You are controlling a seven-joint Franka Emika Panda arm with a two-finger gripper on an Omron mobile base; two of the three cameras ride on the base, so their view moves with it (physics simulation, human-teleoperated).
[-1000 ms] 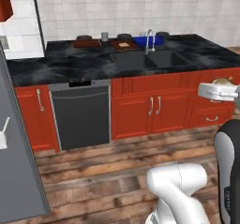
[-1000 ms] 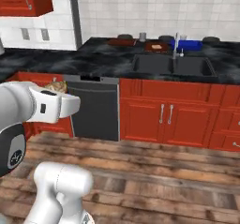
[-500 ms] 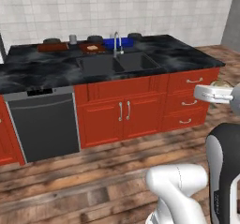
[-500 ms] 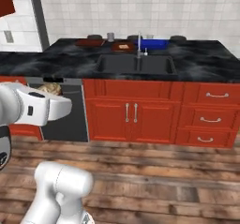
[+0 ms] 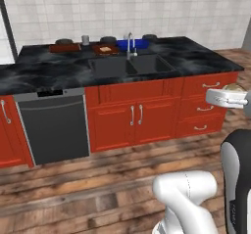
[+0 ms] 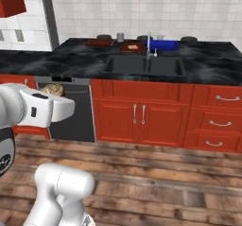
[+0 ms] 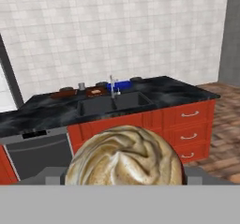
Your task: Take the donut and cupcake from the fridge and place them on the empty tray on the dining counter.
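Observation:
The cupcake (image 7: 124, 155), with a swirled pale cream top, sits right in front of the hand camera, and my gripper (image 5: 230, 95) is shut on it. From the right base view the cupcake (image 6: 52, 89) shows as a tan lump atop the white hand, held in the air in front of the dishwasher. The plain dark red-brown tray (image 5: 63, 47) lies at the back of the black marble dining counter (image 5: 44, 74), left of the sink, far ahead of the gripper. The donut and the fridge are out of view.
A like tray with a bread slice (image 5: 104, 49) and a blue tray (image 5: 132, 44) lie behind the sink (image 5: 131, 64) and its faucet (image 5: 129, 43). A dishwasher (image 5: 53, 125) stands below the counter at the left. Wood floor lies between me and the cabinets.
The whole picture has shifted: the base has turned right along the counter and the fridge has left the view. The cupcake stays in the gripper.

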